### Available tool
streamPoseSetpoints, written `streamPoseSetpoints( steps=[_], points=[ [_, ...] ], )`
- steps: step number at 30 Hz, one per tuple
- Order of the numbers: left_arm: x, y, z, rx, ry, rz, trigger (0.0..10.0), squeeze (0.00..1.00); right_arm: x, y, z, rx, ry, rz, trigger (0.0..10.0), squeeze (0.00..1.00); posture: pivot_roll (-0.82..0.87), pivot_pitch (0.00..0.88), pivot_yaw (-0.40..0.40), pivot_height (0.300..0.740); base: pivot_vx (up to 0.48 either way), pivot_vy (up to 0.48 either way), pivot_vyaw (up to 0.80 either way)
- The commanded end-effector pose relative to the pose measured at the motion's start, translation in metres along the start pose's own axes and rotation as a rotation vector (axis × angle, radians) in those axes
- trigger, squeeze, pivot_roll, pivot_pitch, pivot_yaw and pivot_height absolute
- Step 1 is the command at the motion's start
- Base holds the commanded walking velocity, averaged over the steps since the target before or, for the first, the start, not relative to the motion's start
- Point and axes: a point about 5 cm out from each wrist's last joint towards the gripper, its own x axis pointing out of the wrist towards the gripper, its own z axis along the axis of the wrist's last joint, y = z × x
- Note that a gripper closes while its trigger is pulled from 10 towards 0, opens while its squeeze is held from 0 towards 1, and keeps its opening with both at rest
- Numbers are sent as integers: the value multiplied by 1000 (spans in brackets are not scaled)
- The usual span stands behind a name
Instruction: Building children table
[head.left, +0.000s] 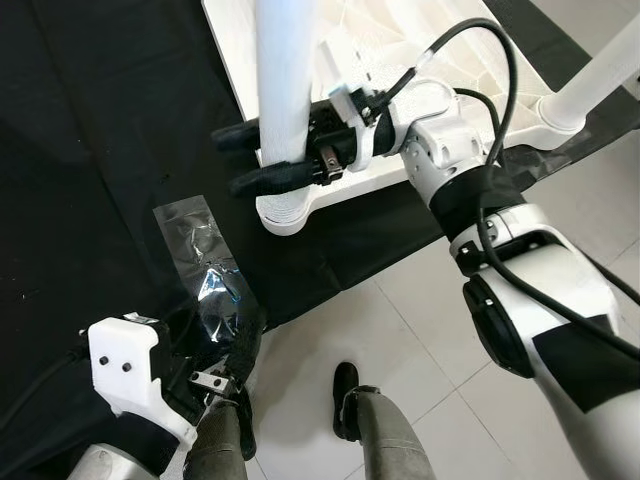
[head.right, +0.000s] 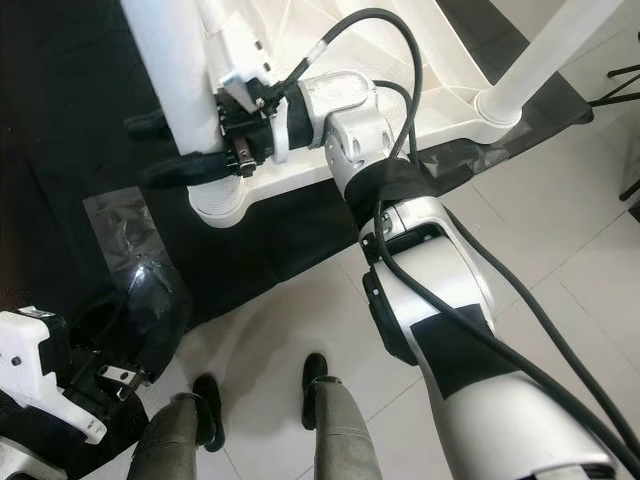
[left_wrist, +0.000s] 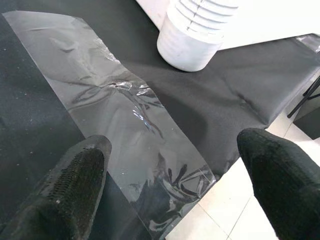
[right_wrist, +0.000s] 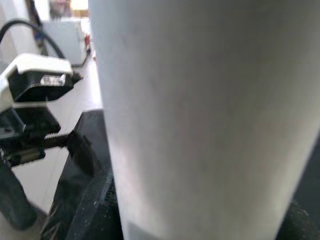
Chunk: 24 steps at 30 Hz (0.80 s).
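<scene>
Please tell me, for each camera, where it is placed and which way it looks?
Left eye: on the head, looking down at the right gripper clamping the white table leg.
Right eye: beside it, same scene; robot's feet show.
Left wrist: along open fingers to the plastic sheet on black cloth.
Right wrist: pressed against the leg.
Shared: the leg's ribbed socket.

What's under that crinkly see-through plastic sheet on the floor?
Under the plastic sheet lies a black cloth, seen right through it; one end reaches the pale floor tiles. The open left tool hovers above. What lies under the cloth is hidden.
</scene>
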Motion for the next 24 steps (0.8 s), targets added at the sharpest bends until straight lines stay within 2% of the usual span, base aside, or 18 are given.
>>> streamPoseSetpoints(
  steps=[1, 6, 9, 14, 19, 24],
  points=[
    [-3, -1, -1, -7, 13, -5, 10000, 0, 4, 16, -37, 131, 135, 80, 10000, 0, 65, 513, -101, 740, 0, 0, 0],
    [-2, -3, -1, -10, 10, -4, 10000, 0, 5, 17, -34, 144, 154, 114, 10000, 0, 65, 512, -107, 740, 0, 0, 0],
    [-3, -3, -1, -12, 7, -1, 10000, 0, 3, 18, -31, 190, 107, 112, 10000, 0, 66, 507, -108, 740, 0, 0, 0],
    [-3, -3, -1, -14, 6, 0, 10000, 0, 2, 19, -32, 200, 92, 108, 10000, 0, 66, 507, -108, 740, 0, 0, 0],
    [-3, -3, -1, -14, 8, 0, 10000, 0, -1, 27, -39, 230, 63, 121, 10000, 0, 71, 500, -100, 740, 0, 0, 0],
    [-4, -3, -1, -12, 12, 1, 10000, 0, -1, 34, -49, 229, 97, 139, 10000, 0, 67, 493, -92, 740, 0, 0, 0]
  ],
)
